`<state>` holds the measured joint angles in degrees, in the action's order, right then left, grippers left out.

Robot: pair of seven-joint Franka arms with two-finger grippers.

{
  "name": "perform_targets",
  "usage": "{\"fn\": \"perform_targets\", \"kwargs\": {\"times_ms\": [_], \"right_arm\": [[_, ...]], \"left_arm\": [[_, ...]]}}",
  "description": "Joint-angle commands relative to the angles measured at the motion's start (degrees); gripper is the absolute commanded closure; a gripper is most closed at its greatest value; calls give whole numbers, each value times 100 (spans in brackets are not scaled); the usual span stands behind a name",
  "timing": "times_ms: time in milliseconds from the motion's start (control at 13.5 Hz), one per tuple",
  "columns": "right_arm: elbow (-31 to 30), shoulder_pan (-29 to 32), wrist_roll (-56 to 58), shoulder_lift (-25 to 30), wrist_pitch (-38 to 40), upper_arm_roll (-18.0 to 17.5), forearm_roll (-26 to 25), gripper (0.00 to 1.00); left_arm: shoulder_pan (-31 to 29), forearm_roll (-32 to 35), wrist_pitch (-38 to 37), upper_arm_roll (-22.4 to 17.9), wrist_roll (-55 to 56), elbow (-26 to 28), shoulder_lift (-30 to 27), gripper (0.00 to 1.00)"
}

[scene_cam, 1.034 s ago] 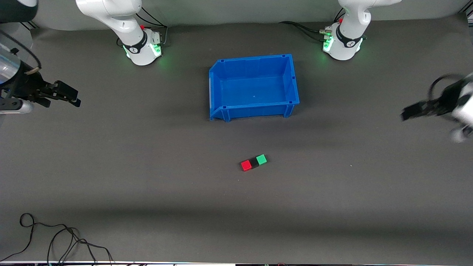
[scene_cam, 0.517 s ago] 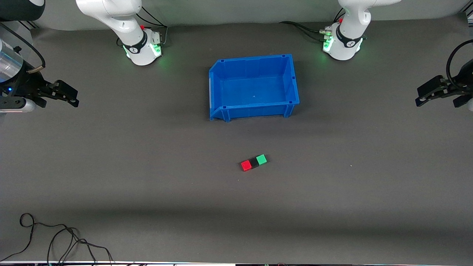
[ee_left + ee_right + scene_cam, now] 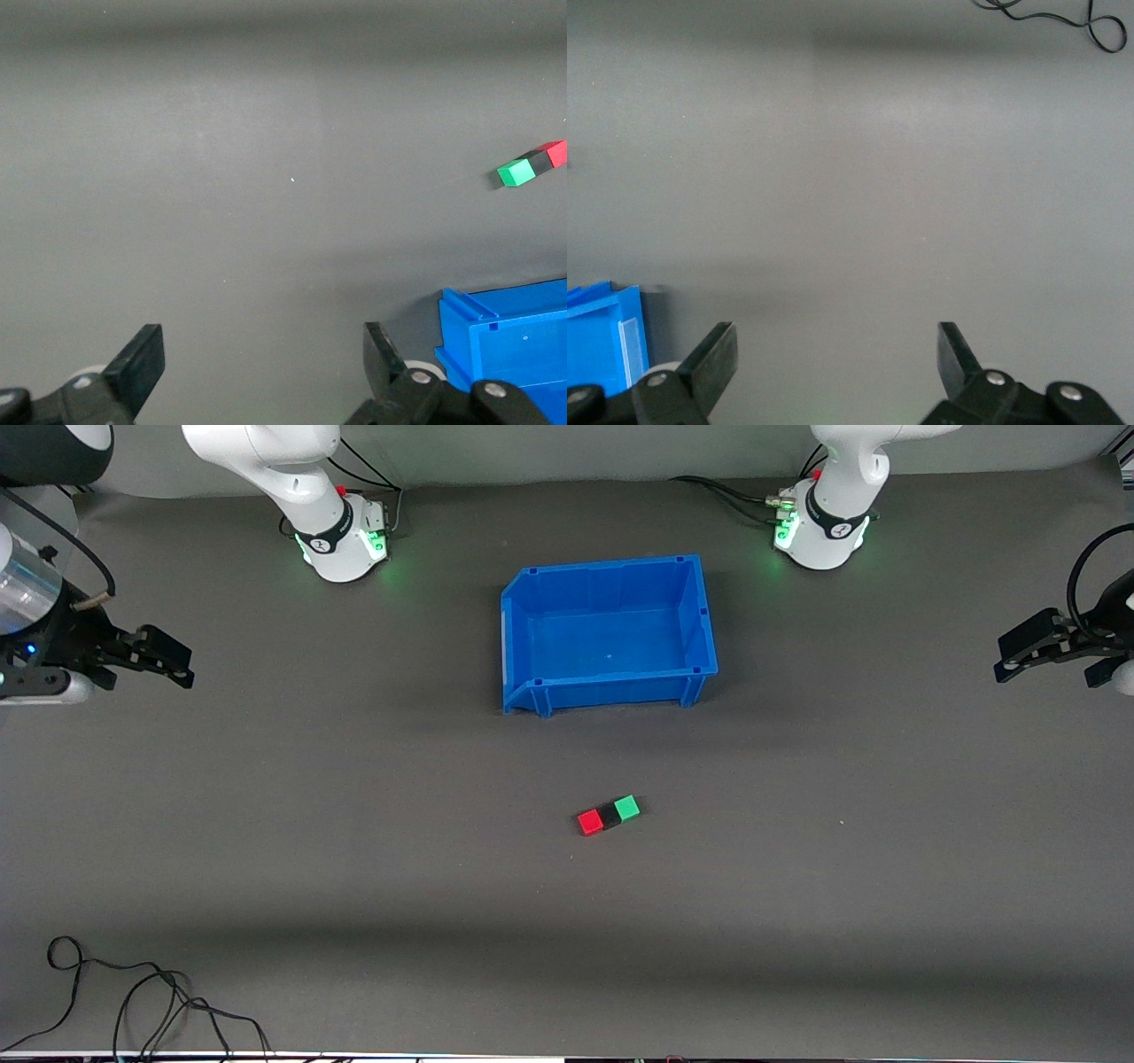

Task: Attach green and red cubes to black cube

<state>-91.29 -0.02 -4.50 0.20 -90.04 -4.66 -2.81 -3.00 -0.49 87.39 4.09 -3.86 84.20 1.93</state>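
Both arms are waiting at the table's ends: the left gripper (image 3: 1019,657) and the right gripper (image 3: 173,664) are hanging wide and empty. The red cube (image 3: 590,822), black cube (image 3: 609,814) and green cube (image 3: 627,807) are sitting joined in a row, nearer the front camera than the blue bin (image 3: 523,638).

Both arms: glossy white shells, black joint bands, green LEDs at bases w/ red buttons, black cables. Left gripper (image 3: 1028,657) & right gripper (image 3: 164,658): matte black fingers, silver screws
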Motion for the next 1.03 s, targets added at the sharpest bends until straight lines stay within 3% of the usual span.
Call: {"fn": "perform_targets", "kwargs": {"times_ms": [0, 148, 960], "right_arm": [[525, -42, 28, -372, 285, -17, -106, 0], [542, -33, 46, -381, 286, -17, -106, 0], [577, -33, 63, -398, 286, -17, -106, 0]], "left_arm": [[701, 58, -99, -653, -150, -26, -52, 0], [958, 66, -204, -865, -150, -17, -52, 0], [906, 58, -143, -857, -176, -26, 36, 0]]}}
